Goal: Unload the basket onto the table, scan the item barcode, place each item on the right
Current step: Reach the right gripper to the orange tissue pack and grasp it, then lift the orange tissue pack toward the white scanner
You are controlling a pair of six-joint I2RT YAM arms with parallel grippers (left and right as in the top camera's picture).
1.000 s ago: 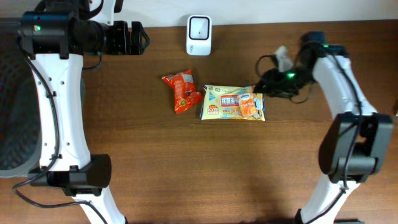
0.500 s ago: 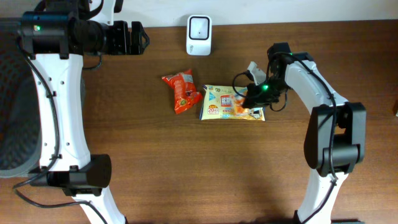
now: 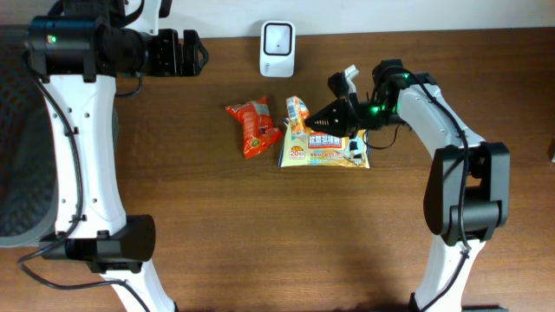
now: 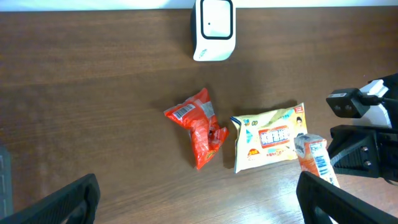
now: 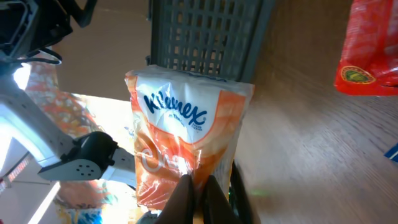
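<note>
You are clenching the right gripper (image 5: pixel 198 186) on one end of the Kleenex pack (image 5: pixel 186 124), probably light, soft and slippery, while your left gripper (image 3: pixel 189 52) is hanging wide open.

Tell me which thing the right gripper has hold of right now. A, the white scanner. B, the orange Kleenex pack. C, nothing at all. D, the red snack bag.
B: the right wrist view shows the right gripper pinched shut on an edge of the orange Kleenex pack.
</note>
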